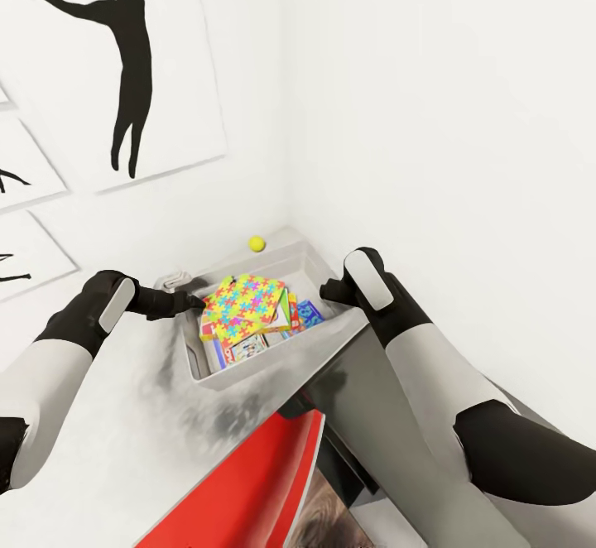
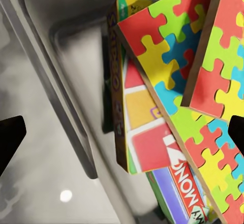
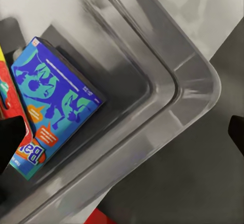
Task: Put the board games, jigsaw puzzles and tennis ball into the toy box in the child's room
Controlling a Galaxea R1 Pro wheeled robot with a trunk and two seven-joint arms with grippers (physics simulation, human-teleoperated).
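Hovering at either side of the toy box point(image 1: 327, 326), both pincers are spread and hold nothing: the left pincer point(image 1: 197, 301) at its left rim, the right pincer point(image 1: 324, 290) at its right rim, probably because their loads are already dropped in. Two jigsaw puzzles point(image 1: 242, 306) lie tilted on top of the board games point(image 2: 147, 148), with a small blue game point(image 3: 53, 104) lying on the box floor. The tennis ball point(image 1: 257, 243) sits on the bench point(image 1: 124, 440) just beyond the box, near the corner, seemingly the last toy to collect.

Black-and-white arms with pale grey wrist panels, apparently black jaws.
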